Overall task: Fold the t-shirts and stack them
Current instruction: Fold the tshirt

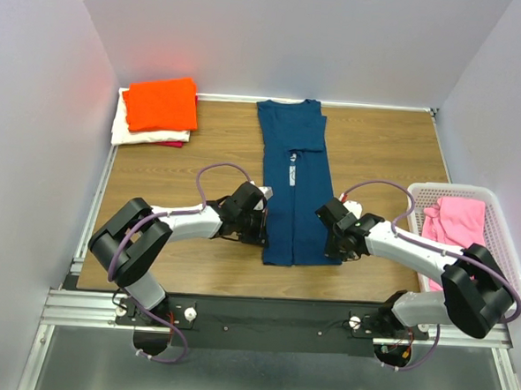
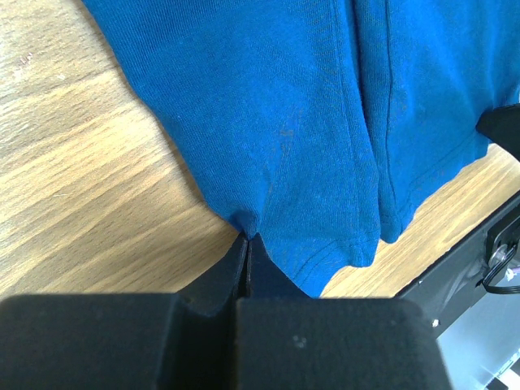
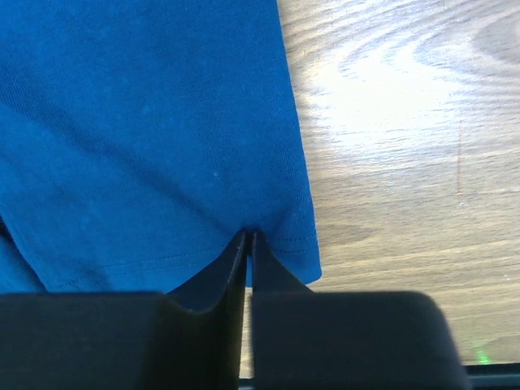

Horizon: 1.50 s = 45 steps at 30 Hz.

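Wooden tabletop (image 1: pixel 378 149) is spanned by the navy t-shirt (image 1: pixel 294 193), its hem corners at the near edge pinched by the left pincer (image 2: pixel 246 242) and right pincer (image 3: pixel 249 237).

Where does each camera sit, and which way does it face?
Top external: above, behind the bases, looking down at table, both arms, navy t-shirt.
Left wrist: on that arm, looking past left gripper at the shirt's hem.
Right wrist: likewise, right gripper near the hem's right corner.
Shared: the wrist views both show that hem.
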Each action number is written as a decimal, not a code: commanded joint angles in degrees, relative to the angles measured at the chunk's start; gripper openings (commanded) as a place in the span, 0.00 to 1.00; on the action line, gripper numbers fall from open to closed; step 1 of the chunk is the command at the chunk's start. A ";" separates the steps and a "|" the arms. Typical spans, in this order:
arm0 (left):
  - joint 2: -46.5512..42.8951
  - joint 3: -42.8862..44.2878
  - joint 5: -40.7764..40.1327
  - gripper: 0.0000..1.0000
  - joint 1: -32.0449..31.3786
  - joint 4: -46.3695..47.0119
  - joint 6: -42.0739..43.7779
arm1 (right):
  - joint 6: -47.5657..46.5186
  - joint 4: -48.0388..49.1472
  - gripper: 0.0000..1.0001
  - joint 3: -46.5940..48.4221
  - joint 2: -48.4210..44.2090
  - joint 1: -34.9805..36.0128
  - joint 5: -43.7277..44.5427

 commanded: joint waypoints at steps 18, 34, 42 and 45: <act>-1.11 -2.73 -3.35 0.00 -0.37 -5.27 1.65 | 3.12 -6.19 0.02 0.72 -4.55 0.45 2.81; -3.48 -3.96 -1.78 0.00 -0.37 -7.03 2.09 | 6.55 -10.78 0.06 0.11 -5.16 0.45 2.56; -4.36 -3.78 -1.25 0.00 -0.46 -7.38 2.27 | 6.02 -6.55 0.15 -1.13 -7.89 1.15 0.27; -4.88 -3.70 -1.16 0.00 -0.37 -7.55 2.44 | 5.67 -6.11 0.20 -0.33 -8.24 1.24 0.44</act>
